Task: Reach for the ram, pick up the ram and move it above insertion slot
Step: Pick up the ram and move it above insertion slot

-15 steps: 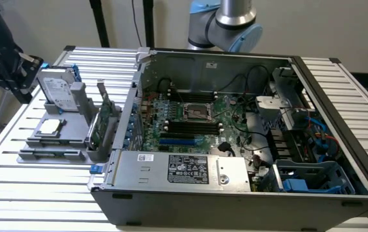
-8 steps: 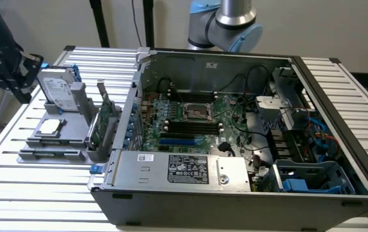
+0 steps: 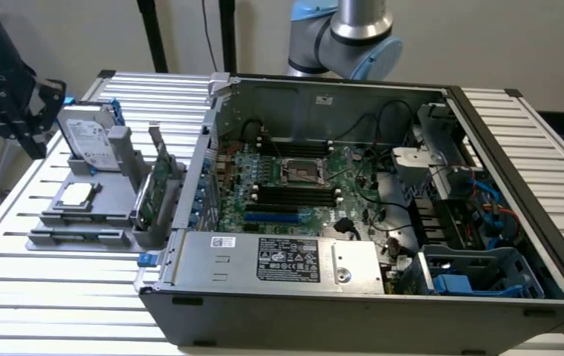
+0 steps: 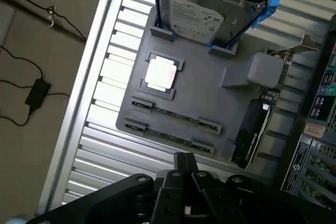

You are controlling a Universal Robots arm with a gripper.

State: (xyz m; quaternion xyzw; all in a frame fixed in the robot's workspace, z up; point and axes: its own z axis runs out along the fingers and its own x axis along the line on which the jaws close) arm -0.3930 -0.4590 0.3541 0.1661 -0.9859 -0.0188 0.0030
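Two rams lie on edge in the slots of a grey holder: one ram and, beside it, a second ram nearer to my gripper. Both are thin green sticks held by grey end clips. My black gripper hovers above the holder's edge on the ram side, apart from both sticks and holding nothing. In the exterior view my gripper hangs at the far left, above and beyond the holder. The black memory slots sit in the middle of the motherboard inside the open computer case.
The holder also carries a silver hard drive with blue clips, a square processor and an upright green expansion card. The case wall rises right beside the holder. Cables lie on the floor past the table edge.
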